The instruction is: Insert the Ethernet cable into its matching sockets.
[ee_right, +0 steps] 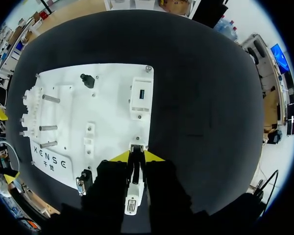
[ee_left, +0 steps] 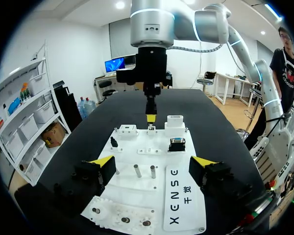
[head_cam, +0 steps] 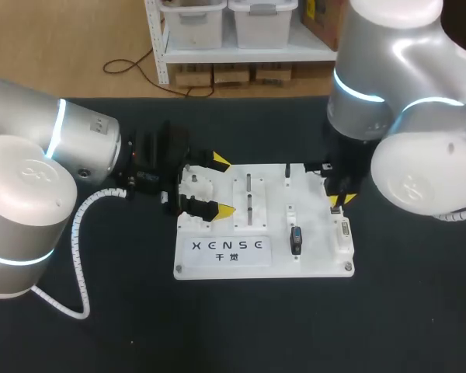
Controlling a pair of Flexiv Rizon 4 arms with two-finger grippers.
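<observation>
Two sets of jaws, only one loaded: my right jaws, at the right edge of the flat white plastic fixture board [head_cam: 318, 263] toward its far corner, are clenched on the short black Ethernet cable plug [ee_right: 134, 182]; its long axis runs between my yellow tips and points down at the board. Just beyond its nose, at the board's rim, sits the small grey square socket [ee_right: 137, 147], so I judge the coming move a short push along that axis with little sideways correction; whether plug and socket already touch I cannot tell. My left jaws stand released at the board's left end, well apart from the socket, so my right arm [head_cam: 404, 101] is plainly nearer. Along the same rim toward the far corner, the white block with a blue port [ee_right: 140, 98] stands apart from my tips; outboard of the rim lies bare black surface [head_cam: 233, 326].
</observation>
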